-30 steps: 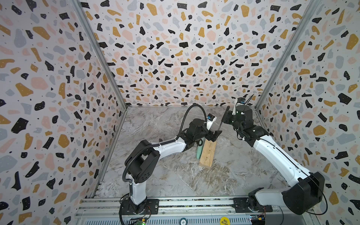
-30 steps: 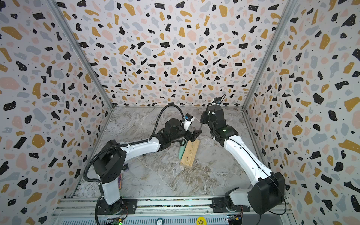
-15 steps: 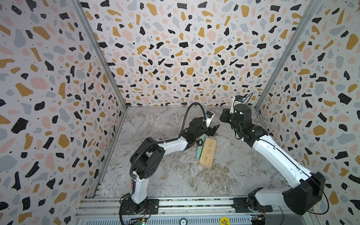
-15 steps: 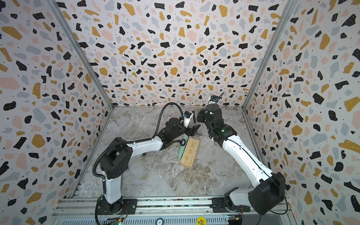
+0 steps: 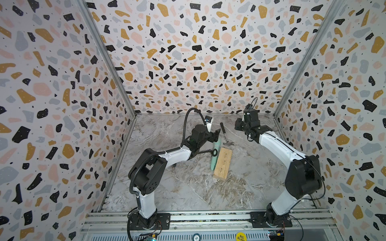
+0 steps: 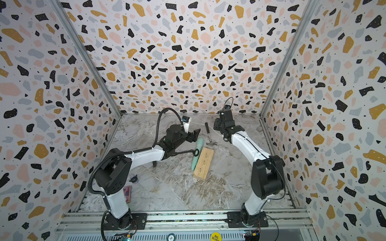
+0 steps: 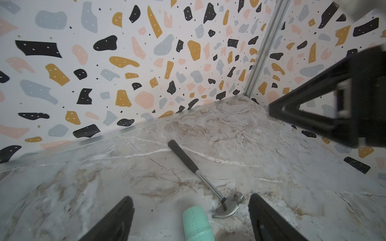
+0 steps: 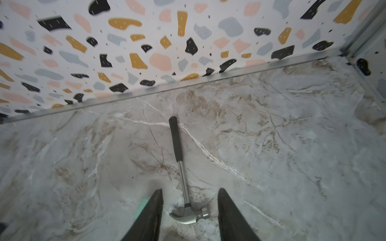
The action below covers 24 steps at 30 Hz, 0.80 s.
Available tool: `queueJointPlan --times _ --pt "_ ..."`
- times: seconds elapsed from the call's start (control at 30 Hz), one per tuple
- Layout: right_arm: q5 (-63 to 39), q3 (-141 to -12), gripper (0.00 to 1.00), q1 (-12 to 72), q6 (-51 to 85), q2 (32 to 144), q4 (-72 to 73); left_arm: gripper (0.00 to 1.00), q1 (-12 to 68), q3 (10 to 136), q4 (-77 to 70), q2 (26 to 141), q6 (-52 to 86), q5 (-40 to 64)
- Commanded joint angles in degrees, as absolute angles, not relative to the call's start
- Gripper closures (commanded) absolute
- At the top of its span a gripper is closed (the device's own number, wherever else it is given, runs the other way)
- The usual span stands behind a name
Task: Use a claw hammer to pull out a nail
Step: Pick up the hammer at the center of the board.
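I see left gripper (image 7: 191,196) and right gripper (image 8: 190,189) both spread open, claw hammer (image 8: 177,146) lying flat on marble floor (image 8: 292,146) between them, apparently untouched.

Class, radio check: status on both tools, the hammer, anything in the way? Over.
Left tool open, empty. Right tool open, empty. Hammer flat on table, beyond block. Mint stick alongside block.

Left arm (image 5: 177,153): stretched low toward the rear. Left pincer (image 7: 190,198): jaws wide apart, empty.
Right arm (image 5: 277,146): reaching rearward, wrist raised. Right pincer (image 8: 190,190): jaws parted, empty.
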State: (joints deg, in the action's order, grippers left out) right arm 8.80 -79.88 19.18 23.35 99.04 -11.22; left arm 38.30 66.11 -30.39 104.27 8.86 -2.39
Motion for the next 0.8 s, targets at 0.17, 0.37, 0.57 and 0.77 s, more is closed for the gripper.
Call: queueJointPlan --times 0.17,0.37,0.57,0.77 --pt "1.6 -96.4 0.54 18.7 16.1 117.4 -20.1 0.10 38.3 57.9 -31.1 95.8 12.8 -5.2" --pt "1.5 -103.0 0.58 18.7 15.5 126.6 -24.4 0.09 38.3 54.0 -30.9 91.6 12.8 -7.7" --pt "1.5 -104.3 0.63 19.7 13.5 129.8 -25.8 0.08 38.3 52.7 -30.2 90.9 12.5 -9.0" --pt "7.5 -107.2 0.66 22.3 12.6 133.0 -30.3 0.08 38.3 52.2 -29.9 91.1 12.9 -9.1"
